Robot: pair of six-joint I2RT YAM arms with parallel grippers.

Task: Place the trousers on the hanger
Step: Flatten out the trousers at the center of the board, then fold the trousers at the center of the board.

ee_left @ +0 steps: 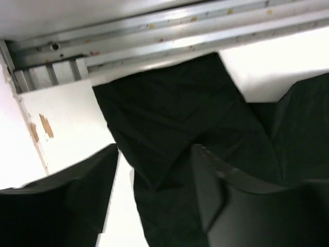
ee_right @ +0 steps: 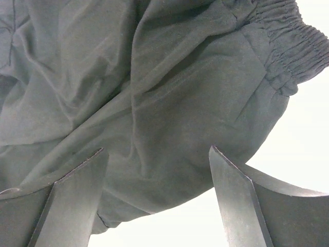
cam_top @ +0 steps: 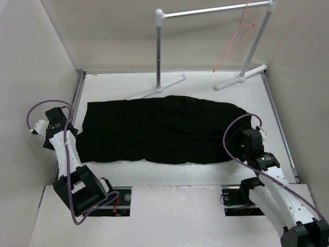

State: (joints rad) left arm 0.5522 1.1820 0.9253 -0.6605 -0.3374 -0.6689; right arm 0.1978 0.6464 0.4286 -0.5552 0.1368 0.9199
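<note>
No readable text, label, brand or number anywhere — no sign in any of three views.

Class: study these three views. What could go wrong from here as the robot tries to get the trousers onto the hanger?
1. The left hand and right hand are both open over the ends of the trousers. Closing on the rumpled folds may pinch only one layer, so the cloth could slip.
2. The thin hanger dangles from the rack, far from the trousers. A nudge could swing it or knock it off.
</note>
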